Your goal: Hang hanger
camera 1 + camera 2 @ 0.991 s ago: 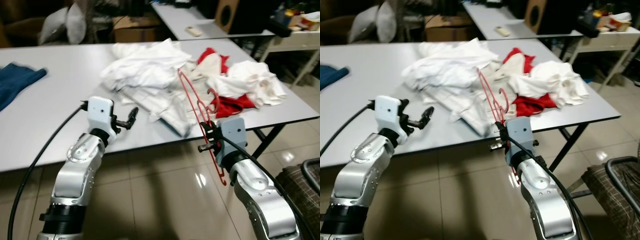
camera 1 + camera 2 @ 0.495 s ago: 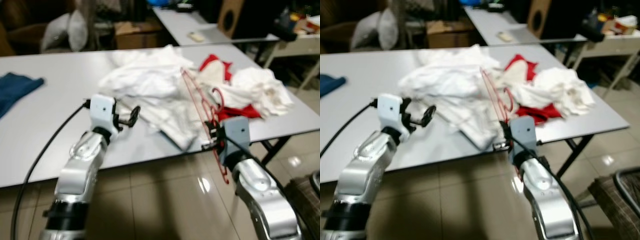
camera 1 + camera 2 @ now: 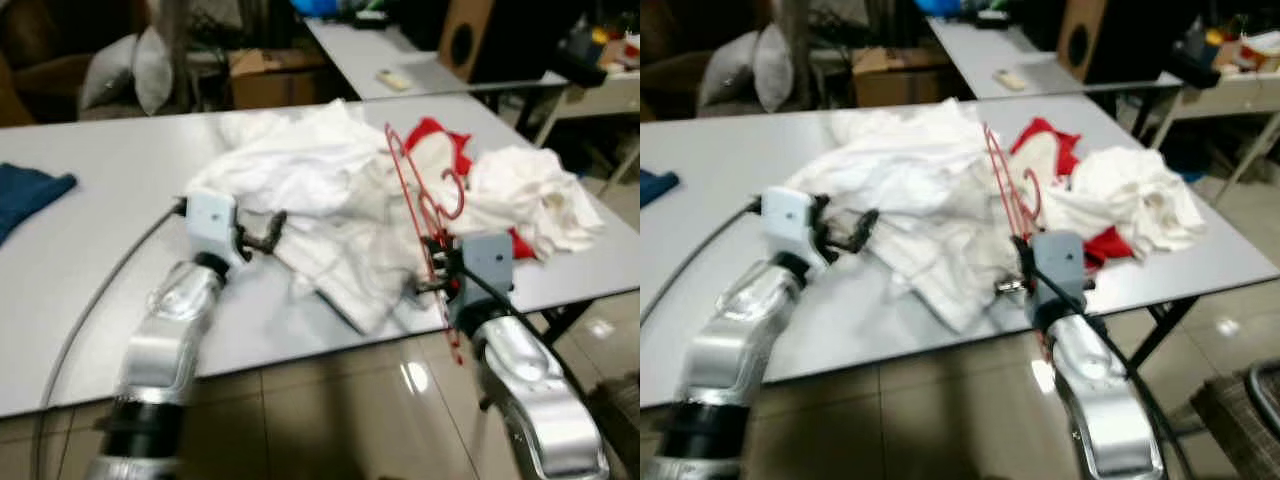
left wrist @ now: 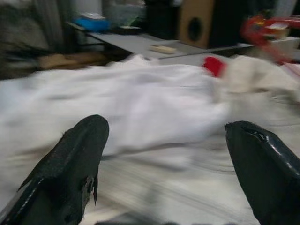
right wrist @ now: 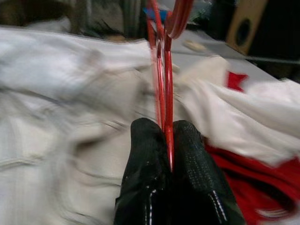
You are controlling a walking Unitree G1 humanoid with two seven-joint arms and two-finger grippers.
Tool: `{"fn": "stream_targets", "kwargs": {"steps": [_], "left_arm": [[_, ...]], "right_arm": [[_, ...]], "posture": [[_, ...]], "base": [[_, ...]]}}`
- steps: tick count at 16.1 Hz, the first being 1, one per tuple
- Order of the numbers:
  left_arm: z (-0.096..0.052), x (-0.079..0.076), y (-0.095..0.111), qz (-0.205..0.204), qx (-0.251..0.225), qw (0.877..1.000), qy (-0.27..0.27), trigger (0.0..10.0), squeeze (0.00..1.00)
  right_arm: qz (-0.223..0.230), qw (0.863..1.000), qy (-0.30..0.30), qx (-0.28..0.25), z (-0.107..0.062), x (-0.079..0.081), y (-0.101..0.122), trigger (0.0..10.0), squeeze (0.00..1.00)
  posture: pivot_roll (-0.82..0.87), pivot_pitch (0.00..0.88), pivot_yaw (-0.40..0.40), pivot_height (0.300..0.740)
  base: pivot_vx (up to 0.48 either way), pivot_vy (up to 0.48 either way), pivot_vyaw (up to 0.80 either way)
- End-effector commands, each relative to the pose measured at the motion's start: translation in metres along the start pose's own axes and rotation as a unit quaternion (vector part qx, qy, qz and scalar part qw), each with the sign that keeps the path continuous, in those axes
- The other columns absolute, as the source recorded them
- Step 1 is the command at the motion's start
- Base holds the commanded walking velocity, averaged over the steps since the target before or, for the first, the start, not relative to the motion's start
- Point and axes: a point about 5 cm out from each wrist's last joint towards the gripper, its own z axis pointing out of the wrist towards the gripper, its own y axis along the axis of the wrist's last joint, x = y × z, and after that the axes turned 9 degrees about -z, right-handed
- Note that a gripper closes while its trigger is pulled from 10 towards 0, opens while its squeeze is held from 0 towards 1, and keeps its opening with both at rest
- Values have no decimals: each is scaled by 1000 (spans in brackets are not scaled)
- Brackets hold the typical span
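While the head views have shifted forward since a second ago, so that the worktop (image 3: 90,250) sits lower and nearer in them, both grippers now reach over its surface, the right one no longer hanging at its front edge. Item: right gripper (image 5: 171,140), fingers pressed together on the red hanger (image 3: 415,200), thin wire frame pinched between the two black pads, seen plainly in the right wrist view. Hanger stands nearly upright, tilted a little, its hook end up near the red garment (image 3: 450,160), its lower end trailing below the worktop edge beside the silver forearm; grip unchanged from the earlier frames. Item: left gripper (image 3: 268,232), fingers spread wide with nothing between them, now at the near edge of the white clothes pile (image 3: 300,175), where before it hovered short of it over bare worktop. Item: white clothes pile, heaped at the middle of the worktop, a second white bundle (image 3: 535,195) to the right overlapping the red garment. Item: blue cloth (image 3: 30,190), far left of the worktop, well apart from both grippers. Views slightly blurred.
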Motion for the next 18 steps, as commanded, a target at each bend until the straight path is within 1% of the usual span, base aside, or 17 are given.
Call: {"fn": "stream_targets", "kwargs": {"steps": [1,5,9,12,13,15,18], "left_arm": [[-2,5,4,8,-5,1000,4,10000,0],[-1,5,2,3,-3,1000,2,10000,0],[-1,0,0,-1,0,1000,-2,10000,0],[0,-1,0,4,-1,1000,-4,10000,0],[0,-4,2,5,-3,1000,-16,10000,0],[0,-6,3,18,7,999,-31,10000,0],[0,-3,4,21,4,999,-25,10000,0]], "right_arm": [[-1,1000,-9,-19,-1,-1,8,10000,0],[-5,1000,-4,-26,-1,0,11,10000,0],[-10,999,9,-34,-7,3,14,10000,0],[-8,999,11,-35,-7,3,14,10000,0],[-7,999,10,-33,-7,3,14,10000,0],[-6,999,12,-29,-8,4,13,10000,0],[5,999,17,-27,-9,6,12,10000,0]], "posture": [[-51,0,-1,740],[-63,9,2,740],[-74,26,7,740],[-79,32,13,740],[-79,35,14,740],[-77,35,15,740],[-74,32,15,740]], "base": [[330,0,0],[342,0,0],[348,0,0],[340,0,0],[0,0,0],[0,0,0],[0,377,-550]]}}
